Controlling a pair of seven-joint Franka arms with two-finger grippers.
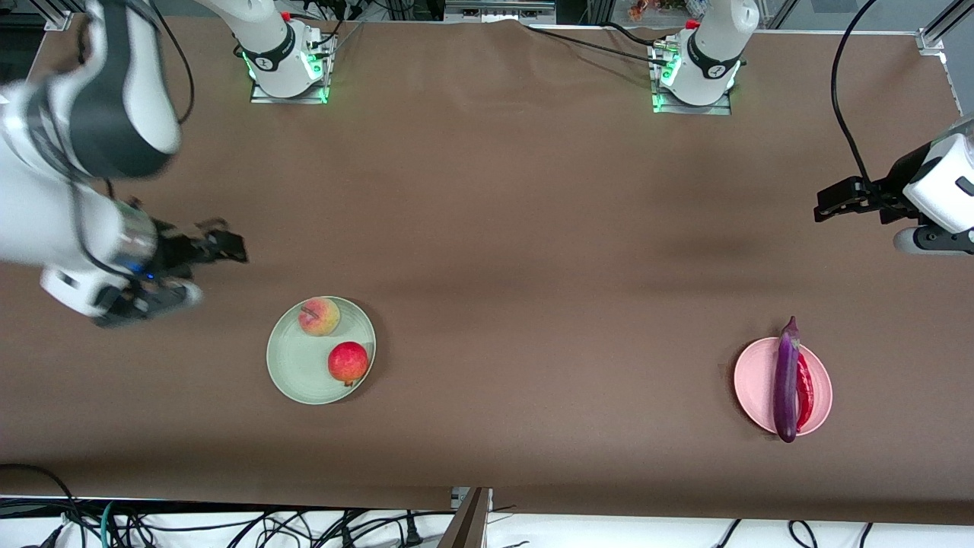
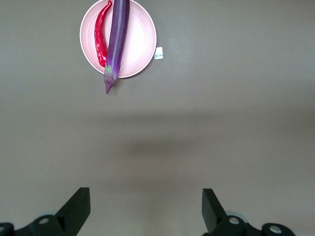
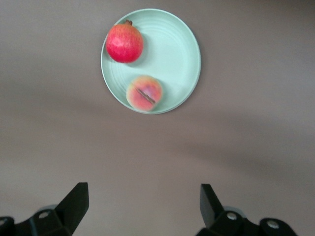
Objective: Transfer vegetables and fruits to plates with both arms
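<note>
The mint green plate (image 1: pixel 293 365) holds the yellow-pink peach (image 1: pixel 319 317) and the red pomegranate-like fruit (image 1: pixel 348 362). The pink plate (image 1: pixel 753 388) holds the purple eggplant (image 1: pixel 786 380) and the red chili pepper (image 1: pixel 805 393) side by side. My right gripper (image 1: pixel 224 245) is open and empty, up over bare table at the right arm's end. My left gripper (image 1: pixel 825 207) is open and empty, up over bare table at the left arm's end. The right wrist view shows the green plate (image 3: pixel 182 54), peach (image 3: pixel 144 93) and red fruit (image 3: pixel 124 43). The left wrist view shows the pink plate (image 2: pixel 140 42), eggplant (image 2: pixel 117 39) and chili (image 2: pixel 101 34).
A brown cloth (image 1: pixel 517 228) covers the table. The arm bases (image 1: pixel 285 57) stand along the edge farthest from the front camera. Cables (image 1: pixel 228 525) hang below the nearest edge. A small white tag (image 2: pixel 158 54) lies beside the pink plate.
</note>
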